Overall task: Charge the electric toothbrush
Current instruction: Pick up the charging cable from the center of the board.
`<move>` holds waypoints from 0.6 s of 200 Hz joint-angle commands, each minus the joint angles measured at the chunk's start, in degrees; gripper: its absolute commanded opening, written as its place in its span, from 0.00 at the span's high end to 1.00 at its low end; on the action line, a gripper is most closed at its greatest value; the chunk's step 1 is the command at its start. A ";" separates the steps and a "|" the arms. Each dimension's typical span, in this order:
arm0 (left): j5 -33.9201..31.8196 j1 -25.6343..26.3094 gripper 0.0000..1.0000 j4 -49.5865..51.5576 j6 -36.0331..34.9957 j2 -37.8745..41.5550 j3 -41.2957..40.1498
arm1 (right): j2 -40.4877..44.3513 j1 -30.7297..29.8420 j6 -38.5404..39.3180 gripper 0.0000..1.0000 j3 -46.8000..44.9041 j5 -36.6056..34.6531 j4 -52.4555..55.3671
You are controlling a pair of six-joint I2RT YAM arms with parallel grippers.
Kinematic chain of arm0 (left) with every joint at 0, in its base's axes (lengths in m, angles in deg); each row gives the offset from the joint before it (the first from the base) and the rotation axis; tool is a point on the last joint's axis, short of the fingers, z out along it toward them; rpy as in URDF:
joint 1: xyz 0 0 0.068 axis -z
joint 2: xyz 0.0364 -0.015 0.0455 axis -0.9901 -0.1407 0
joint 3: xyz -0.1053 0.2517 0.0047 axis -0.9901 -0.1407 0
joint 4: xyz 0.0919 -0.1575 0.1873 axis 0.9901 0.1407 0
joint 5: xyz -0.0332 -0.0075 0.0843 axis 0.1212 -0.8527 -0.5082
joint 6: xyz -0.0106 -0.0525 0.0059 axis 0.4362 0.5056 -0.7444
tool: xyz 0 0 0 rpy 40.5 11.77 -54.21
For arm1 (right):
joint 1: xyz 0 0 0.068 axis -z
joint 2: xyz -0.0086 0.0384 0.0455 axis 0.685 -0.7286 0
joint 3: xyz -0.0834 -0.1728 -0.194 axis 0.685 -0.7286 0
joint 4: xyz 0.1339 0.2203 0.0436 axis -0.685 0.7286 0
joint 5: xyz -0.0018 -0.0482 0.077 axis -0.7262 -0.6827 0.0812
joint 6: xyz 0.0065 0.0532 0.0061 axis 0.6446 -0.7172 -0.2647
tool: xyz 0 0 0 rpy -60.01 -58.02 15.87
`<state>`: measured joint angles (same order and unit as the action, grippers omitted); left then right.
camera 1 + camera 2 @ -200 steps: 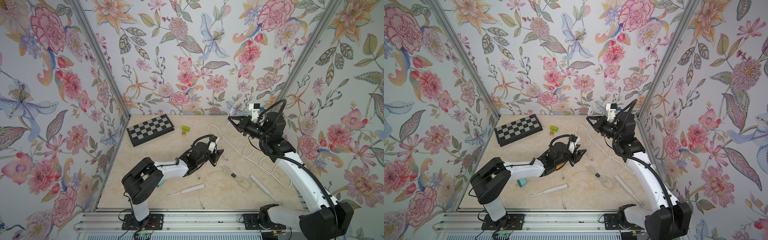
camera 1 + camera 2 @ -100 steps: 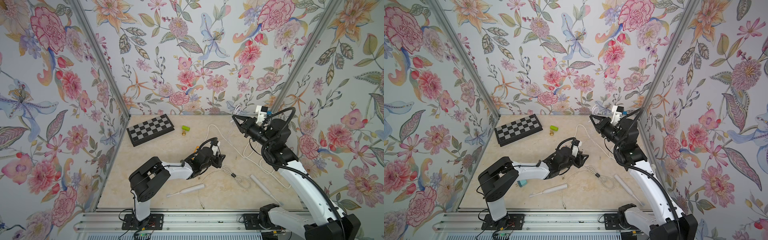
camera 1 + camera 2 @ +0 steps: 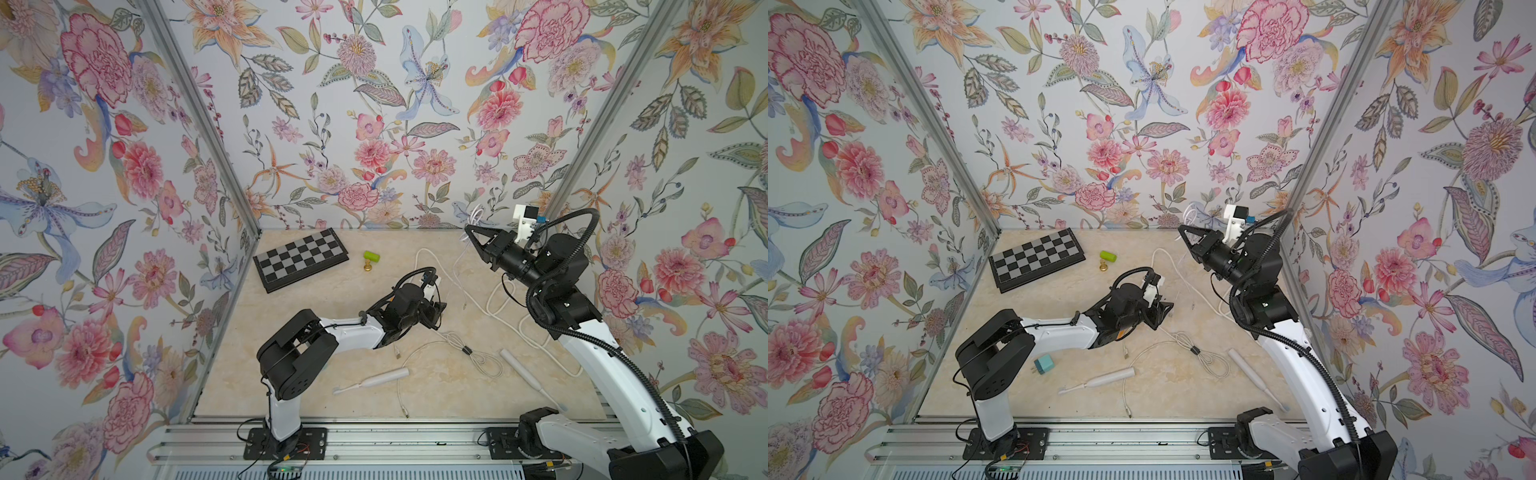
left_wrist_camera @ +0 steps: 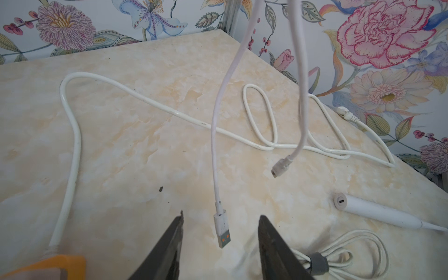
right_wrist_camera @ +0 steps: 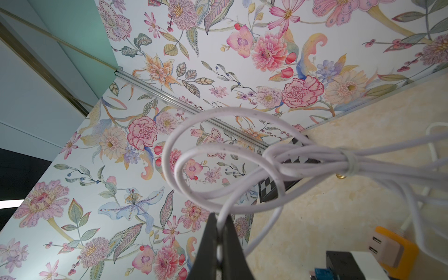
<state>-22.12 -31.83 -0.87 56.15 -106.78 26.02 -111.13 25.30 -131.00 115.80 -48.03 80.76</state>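
Shifted slightly, right gripper (image 5: 220, 218) pinches the white looped cable (image 5: 315, 158); left gripper (image 4: 221, 215) half-open just short of its USB plug (image 4: 222, 230)

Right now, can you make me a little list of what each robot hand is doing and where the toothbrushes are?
Right gripper: shut on white cable bundle, held up in the air
Left gripper: open, USB plug dangling just beyond its fingertips
Left toothbrush: lying flat on the table
Right toothbrush: lying flat, charging port empty
Teal charger: lying on the table too
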 commanded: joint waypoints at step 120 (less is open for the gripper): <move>6.53 -1.84 0.80 -1.67 -0.04 -5.87 1.65 | 1.70 0.55 2.53 1.00 2.93 0.31 -0.78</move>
<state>-17.49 -32.61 -2.03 56.26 -110.89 26.48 -111.03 25.41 -129.40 116.68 -48.05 81.00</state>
